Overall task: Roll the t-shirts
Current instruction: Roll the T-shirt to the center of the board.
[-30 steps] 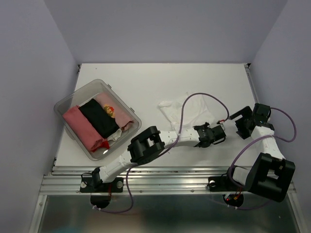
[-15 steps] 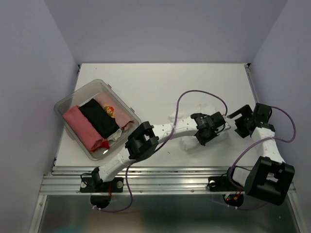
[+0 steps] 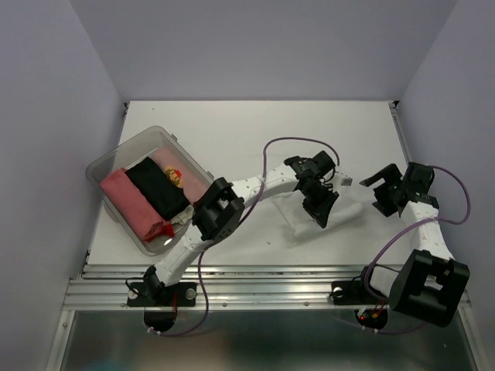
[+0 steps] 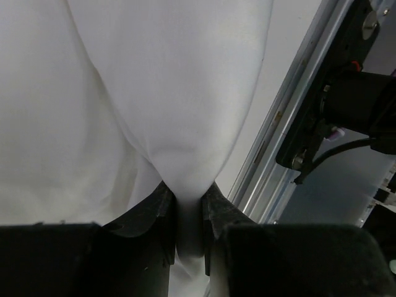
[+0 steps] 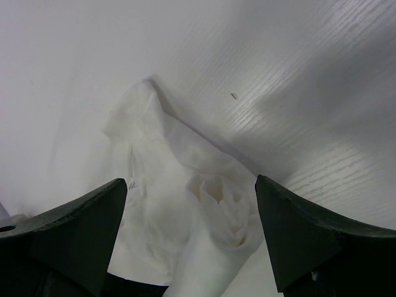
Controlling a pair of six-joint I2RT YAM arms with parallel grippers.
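White cloth is pinched tight in my left end effector (image 4: 187, 201). Its two fingers are closed to a narrow gap, with a fold of the white shirt (image 4: 154, 93) squeezed between them. I think I hold it this way so I can roll the shirt up.

From above, the left arm reaches far across to the right half of the bench (image 3: 232, 131). The white shirt lies partly rolled under and beside the arm's tip, not far from the front edge. It is not flat and not fully rolled yet.

My right end effector (image 3: 387, 189) is wide open and holds nothing. It hangs just to the right of the shirt and does not touch it. Its camera looks down on a loose roll of the cloth. I think it sits there so it can take the other side of the shirt when that side is ready to be rolled.

The tub (image 3: 116, 154) sits at the left of the bench, well apart from this work. A pink shirt (image 3: 124, 201), a black shirt (image 3: 158, 189) and a print shirt (image 3: 175, 177) lie side by side in it. I cannot tell from here if they are rolled or only folded.
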